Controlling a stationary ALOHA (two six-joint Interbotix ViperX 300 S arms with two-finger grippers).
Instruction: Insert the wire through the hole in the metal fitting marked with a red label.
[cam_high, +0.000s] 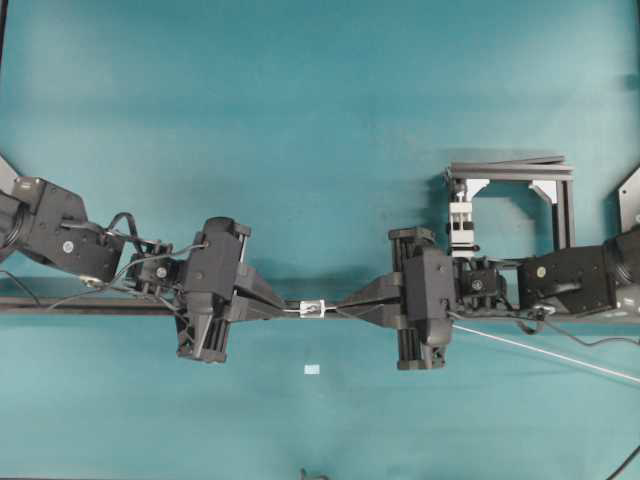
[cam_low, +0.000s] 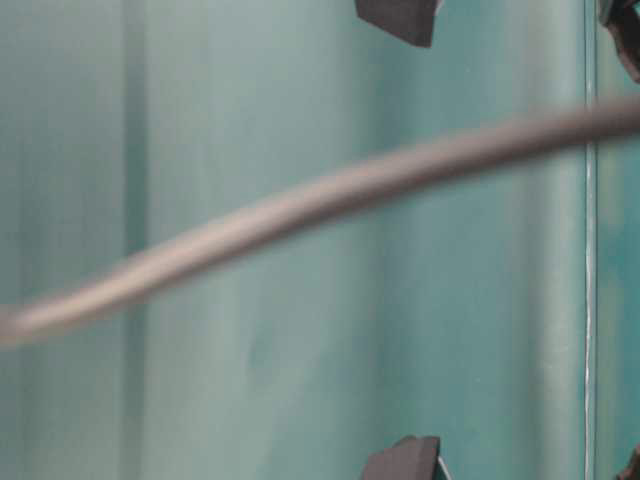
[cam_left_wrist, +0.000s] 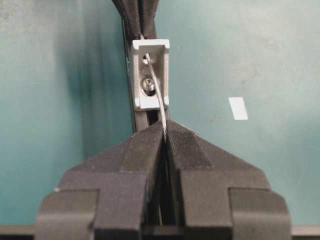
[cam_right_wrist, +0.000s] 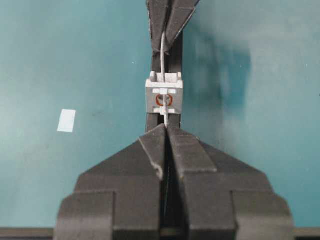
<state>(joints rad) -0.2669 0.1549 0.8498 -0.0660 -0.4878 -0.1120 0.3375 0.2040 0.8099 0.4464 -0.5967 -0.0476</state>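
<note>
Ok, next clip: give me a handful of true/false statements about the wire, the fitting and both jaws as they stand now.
1. The wire passes through the metal fitting. True.
2. The left gripper has its jaws wide open. False: they are shut on the wire.
3. The right gripper is shut on the wire. True.
4. The fitting lies beside the white clamp. False: it sits on the black rail, between the two grippers.
5. A pale tape square lies on the table. True.
</note>
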